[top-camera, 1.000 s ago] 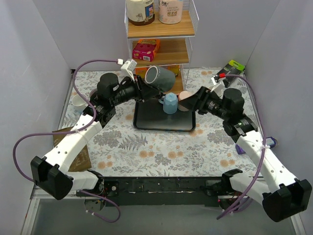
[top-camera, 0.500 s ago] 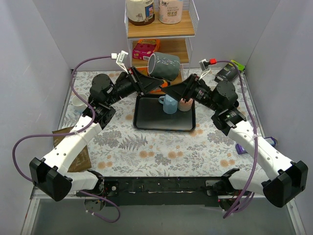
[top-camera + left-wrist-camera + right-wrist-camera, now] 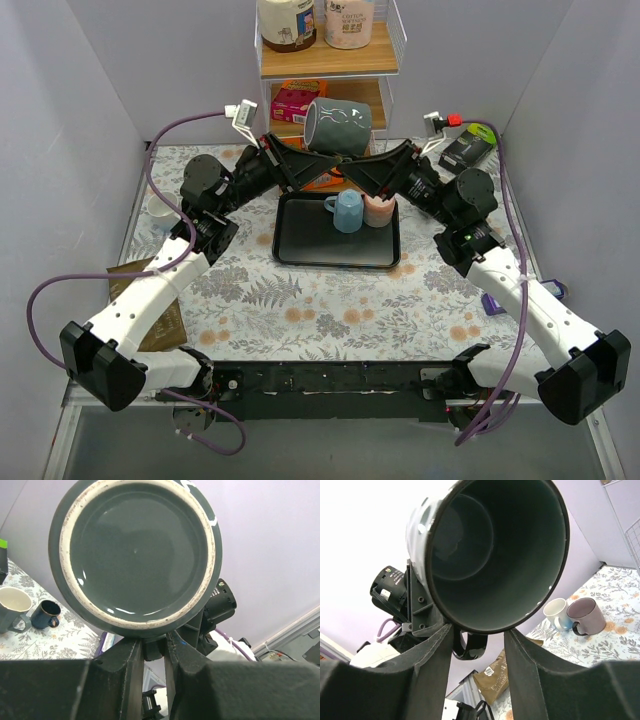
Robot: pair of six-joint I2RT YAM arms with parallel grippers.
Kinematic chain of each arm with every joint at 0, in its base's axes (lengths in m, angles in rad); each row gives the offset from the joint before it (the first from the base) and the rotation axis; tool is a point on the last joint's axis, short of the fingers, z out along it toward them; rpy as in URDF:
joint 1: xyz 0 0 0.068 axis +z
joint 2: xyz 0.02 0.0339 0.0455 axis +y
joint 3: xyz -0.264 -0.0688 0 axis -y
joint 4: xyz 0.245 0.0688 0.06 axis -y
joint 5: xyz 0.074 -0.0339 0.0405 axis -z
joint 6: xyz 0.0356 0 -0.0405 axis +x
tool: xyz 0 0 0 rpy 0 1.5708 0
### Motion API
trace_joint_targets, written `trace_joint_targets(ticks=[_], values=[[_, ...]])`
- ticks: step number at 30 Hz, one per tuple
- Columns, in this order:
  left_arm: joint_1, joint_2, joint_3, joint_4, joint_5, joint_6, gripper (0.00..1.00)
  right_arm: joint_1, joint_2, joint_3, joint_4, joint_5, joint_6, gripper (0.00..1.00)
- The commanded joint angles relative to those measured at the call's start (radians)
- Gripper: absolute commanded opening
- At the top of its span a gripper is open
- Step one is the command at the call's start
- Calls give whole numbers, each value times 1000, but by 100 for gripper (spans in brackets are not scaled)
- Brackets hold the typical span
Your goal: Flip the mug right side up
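Note:
A dark grey mug [image 3: 338, 127] hangs in the air above the black tray [image 3: 300, 250], lying roughly on its side. Its base faces the left arm and its mouth faces the right arm. My left gripper [image 3: 322, 168] is shut on the mug's handle [image 3: 152, 649] under the mug [image 3: 135, 555]. In the right wrist view I look into the mug's open mouth [image 3: 495, 555]. My right gripper [image 3: 350, 172] is open, its fingers [image 3: 432, 665] standing on either side of the handle [image 3: 470, 647] just under the rim, with gaps showing.
A blue mug [image 3: 347, 210] and a pink mug [image 3: 380, 210] stand on the tray. A wooden shelf [image 3: 325, 62] with jars and boxes rises right behind the held mug. A white mug [image 3: 160, 208] and a brown packet [image 3: 165, 315] lie at the left.
The left arm has lifted the mug higher and turned it. The right gripper has come up from the tray to the mug's mouth, and its jaws have narrowed.

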Motion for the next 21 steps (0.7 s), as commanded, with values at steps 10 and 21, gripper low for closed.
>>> trace_joint_targets(ticks=[10, 21], values=[[-27, -52, -41, 225, 57, -44, 0, 3, 45, -10, 187, -8, 141, 33], [-27, -46, -37, 141, 38, -13, 18, 3, 16, -13, 140, 4, 136, 1]])
